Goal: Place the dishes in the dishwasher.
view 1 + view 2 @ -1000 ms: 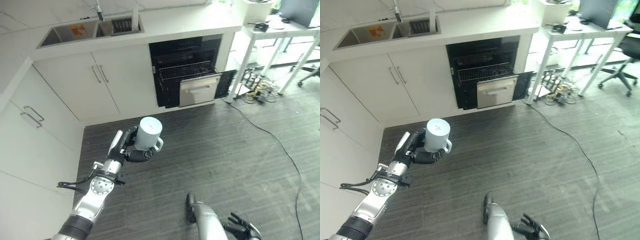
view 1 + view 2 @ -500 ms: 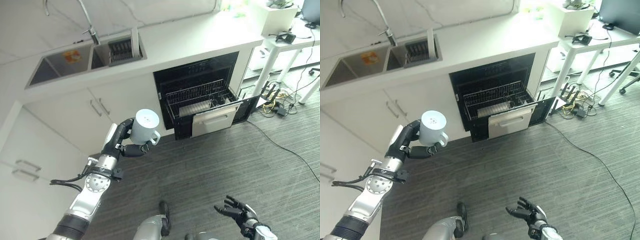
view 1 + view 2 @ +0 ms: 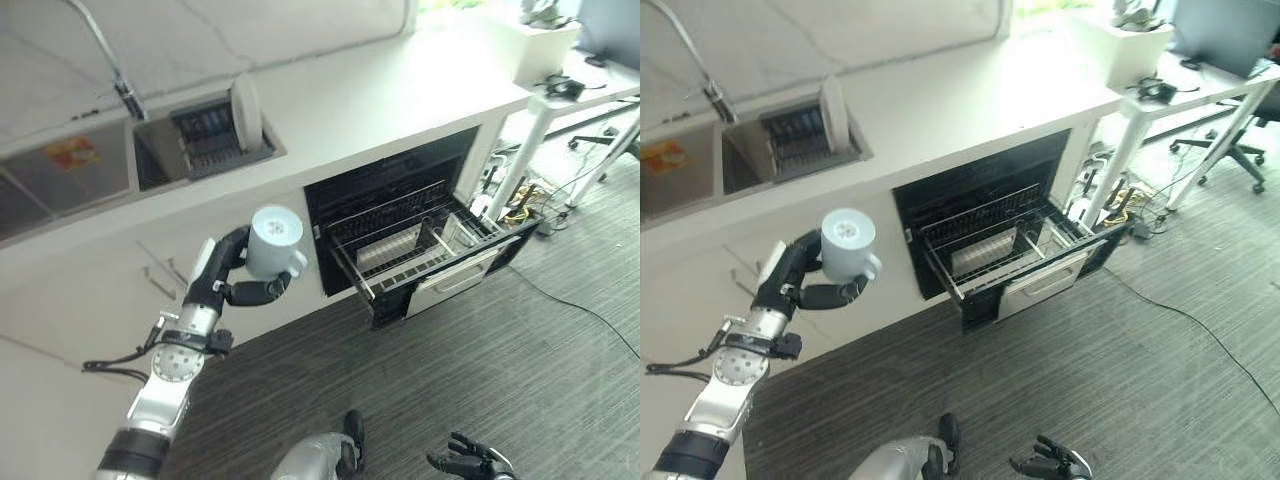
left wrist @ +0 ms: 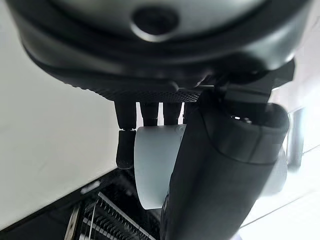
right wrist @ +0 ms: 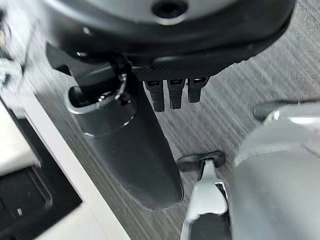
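A pale blue-grey ceramic mug with a side handle (image 3: 276, 241) was held upside down, its flat base turned upward, by the left robot hand (image 3: 222, 278), whose fingers and thumb were curled round the body of the mug; in the left wrist view the mug (image 4: 150, 165) was seen past the dark fingers (image 4: 126, 142), clamped between them and the thumb. Off to the right of the left robot hand and lower, the black built-in dishwasher (image 3: 400, 215) stood with its door down and its wire lower rack (image 3: 415, 250) pulled out, well apart from the mug. Behind the left robot hand, the white table (image 3: 370, 95) carried a steel sink (image 3: 150, 155), in which a white round plate (image 3: 243, 107) stood on edge. The right robot hand (image 3: 462, 462) was seen low over the dark grey floor (image 3: 520, 370), its fingers spread and relaxed, holding nothing.
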Controlling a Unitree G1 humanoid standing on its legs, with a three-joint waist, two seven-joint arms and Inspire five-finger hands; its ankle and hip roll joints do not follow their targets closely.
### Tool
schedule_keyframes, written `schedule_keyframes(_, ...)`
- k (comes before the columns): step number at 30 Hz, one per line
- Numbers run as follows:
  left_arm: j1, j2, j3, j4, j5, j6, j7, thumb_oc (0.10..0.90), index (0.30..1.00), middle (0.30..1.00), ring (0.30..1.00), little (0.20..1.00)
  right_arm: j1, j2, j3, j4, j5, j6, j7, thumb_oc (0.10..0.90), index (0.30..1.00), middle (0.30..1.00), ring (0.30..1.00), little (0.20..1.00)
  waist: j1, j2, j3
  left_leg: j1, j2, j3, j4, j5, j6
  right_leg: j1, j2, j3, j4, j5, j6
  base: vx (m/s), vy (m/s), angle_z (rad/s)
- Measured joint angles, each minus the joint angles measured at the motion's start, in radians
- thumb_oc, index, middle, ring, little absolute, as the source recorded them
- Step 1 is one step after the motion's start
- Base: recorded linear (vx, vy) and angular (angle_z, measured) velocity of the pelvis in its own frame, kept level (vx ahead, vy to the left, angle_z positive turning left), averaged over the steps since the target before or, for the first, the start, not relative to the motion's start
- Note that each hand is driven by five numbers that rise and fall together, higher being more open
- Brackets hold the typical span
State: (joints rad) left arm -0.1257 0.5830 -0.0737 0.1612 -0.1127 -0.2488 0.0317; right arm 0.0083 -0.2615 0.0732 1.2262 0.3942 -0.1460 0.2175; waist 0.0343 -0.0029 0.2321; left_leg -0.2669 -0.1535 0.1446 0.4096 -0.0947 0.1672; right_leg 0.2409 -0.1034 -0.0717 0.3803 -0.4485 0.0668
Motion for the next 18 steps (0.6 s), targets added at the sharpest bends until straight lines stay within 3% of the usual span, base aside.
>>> schedule_keyframes(2, 0.002, 0.001, -0.01, 0.009, 0.0, 0.0, -0.001, 0.4, 0.3, 0.3, 0.3, 0.3, -0.007, 0.012, 0.009, -0.003, 0.0, -0.011, 0.003, 0.8, 0.9, 0.9, 0.9, 0.9, -0.004, 0.002, -0.001, 0.031, -0.009, -0.02, -0.06, 0.006, -0.007, -0.054, 0.007, -0.011, 0.05, 0.005, -0.007, 0.07, 0.083, 0.0)
schedule_keyframes(3, 0.001, 0.008, -0.015, 0.009, 0.0, -0.001, -0.001, 0.4, 0.3, 0.3, 0.3, 0.3, -0.016, 0.014, 0.032, -0.01, 0.0, -0.024, 0.002, 0.8, 0.9, 0.9, 0.9, 0.9, -0.002, 0.015, -0.002, 0.037, -0.006, -0.037, -0.107, 0.038, -0.033, -0.113, 0.022, -0.031, 0.059, 0.013, -0.005, 0.07, 0.082, 0.22)
schedule_keyframes(4, 0.0, 0.04, -0.043, 0.012, 0.001, -0.005, -0.002, 0.4, 0.3, 0.3, 0.3, 0.3, -0.031, 0.033, 0.059, -0.047, 0.0, -0.038, 0.002, 0.8, 0.9, 0.9, 0.9, 0.9, -0.013, -0.028, 0.001, 0.014, -0.014, 0.004, -0.067, -0.023, -0.104, -0.186, 0.004, -0.044, 0.001, 0.112, -0.054, 0.11, 0.084, 0.22)
schedule_keyframes(5, -0.004, 0.024, -0.052, 0.023, 0.002, -0.008, 0.004, 0.4, 0.3, 0.3, 0.3, 0.3, -0.037, 0.022, 0.061, -0.047, 0.002, -0.043, -0.005, 0.8, 0.9, 0.9, 0.9, 0.9, -0.005, 0.014, -0.007, -0.033, 0.063, -0.112, 0.094, -0.098, -0.055, -0.175, 0.04, -0.016, 0.012, 0.086, 0.012, 0.11, 0.085, 0.31)
schedule_keyframes(6, -0.004, 0.02, -0.066, 0.026, 0.002, -0.007, 0.007, 0.4, 0.3, 0.3, 0.3, 0.3, -0.049, 0.024, 0.062, -0.048, 0.002, -0.044, -0.01, 0.8, 0.9, 0.9, 0.9, 0.9, -0.007, 0.017, -0.009, -0.008, 0.052, -0.111, 0.046, -0.075, -0.053, -0.177, 0.052, 0.007, 0.042, 0.099, 0.049, 0.06, 0.034, 0.11)
schedule_keyframes(8, -0.003, 0.027, -0.081, 0.02, 0.006, -0.007, 0.012, 0.4, 0.3, 0.3, 0.3, 0.3, -0.053, 0.023, 0.061, -0.051, 0.001, -0.046, -0.01, 0.8, 0.9, 0.9, 0.9, 0.9, 0.002, 0.014, -0.01, 0.037, 0.03, -0.106, -0.034, -0.03, -0.007, -0.168, 0.073, 0.022, 0.077, 0.131, 0.055, 0.02, -0.012, -0.03)
schedule_keyframes(10, -0.015, 0.033, -0.081, 0.019, 0.007, 0.011, 0.034, 0.4, 0.3, 0.3, 0.3, 0.3, -0.08, 0.02, 0.059, -0.076, 0.0, -0.046, -0.02, 0.8, 0.9, 0.9, 0.9, 0.9, -0.007, 0.022, -0.011, 0.068, 0.021, -0.097, -0.104, 0.003, 0.011, -0.231, 0.024, -0.023, 0.144, 0.124, 0.06, 0.05, -0.211, -0.27)
schedule_keyframes(11, -0.026, 0.025, -0.082, 0.02, 0.008, 0.011, 0.051, 0.4, 0.3, 0.3, 0.3, 0.3, -0.085, 0.009, 0.061, -0.094, -0.008, -0.046, -0.016, 0.8, 0.9, 0.9, 0.9, 0.9, -0.01, 0.044, 0.001, 0.1, 0.031, -0.109, -0.156, 0.018, -0.01, -0.299, -0.015, -0.08, 0.127, 0.121, 0.051, 0.07, -0.471, -0.13)
schedule_keyframes(12, -0.042, 0.015, -0.086, 0.032, 0.008, 0.011, 0.052, 0.4, 0.3, 0.3, 0.3, 0.3, -0.092, -0.004, 0.074, -0.094, -0.013, -0.047, -0.018, 0.8, 0.9, 0.9, 0.9, 0.9, -0.019, 0.044, 0.012, 0.098, 0.04, -0.108, -0.162, -0.004, -0.146, -0.341, -0.035, -0.083, 0.057, 0.145, 0.018, 0.05, -0.443, 0.14)
schedule_keyframes(13, -0.051, 0.029, -0.088, 0.037, 0.009, 0.011, 0.059, 0.4, 0.3, 0.3, 0.3, 0.3, -0.103, -0.01, 0.09, -0.083, -0.022, -0.047, -0.012, 0.8, 0.9, 0.9, 0.9, 0.9, -0.036, 0.016, 0.03, 0.057, 0.062, -0.043, -0.052, -0.107, -0.237, -0.375, -0.098, -0.059, -0.021, 0.186, 0.027, 0.09, -0.596, 0.69)
schedule_keyframes(14, -0.065, 0.055, -0.096, 0.029, 0.016, 0.011, 0.07, 0.4, 0.3, 0.3, 0.3, 0.3, -0.086, -0.01, 0.083, -0.068, -0.028, -0.049, -0.005, 0.8, 0.9, 0.9, 0.9, 0.9, -0.055, 0.0, 0.037, -0.004, 0.116, -0.114, 0.128, -0.142, -0.072, -0.442, -0.22, 0.02, -0.003, 0.267, 0.16, 0.09, -0.49, 0.45)
schedule_keyframes(16, -0.032, 0.046, -0.093, 0.03, 0.02, 0.014, 0.089, 0.4, 0.3, 0.3, 0.3, 0.3, -0.076, -0.013, 0.048, -0.053, -0.031, -0.073, 0.005, 0.8, 0.9, 0.9, 0.9, 0.9, -0.008, -0.011, 0.031, 0.002, 0.123, -0.1, 0.106, -0.146, -0.107, -0.528, -0.233, 0.047, 0.046, 0.295, 0.147, 0.08, -0.479, 0.11)
schedule_keyframes(18, -0.002, 0.04, -0.094, 0.03, 0.022, 0.018, 0.09, 0.4, 0.3, 0.3, 0.3, 0.3, -0.075, -0.017, 0.031, -0.047, -0.035, -0.066, 0.011, 0.8, 0.9, 0.9, 0.9, 0.9, 0.001, -0.007, 0.033, 0.019, 0.112, -0.142, 0.09, -0.135, -0.11, -0.5, -0.224, 0.067, 0.022, 0.321, 0.155, 0.1, -0.53, 0.54)
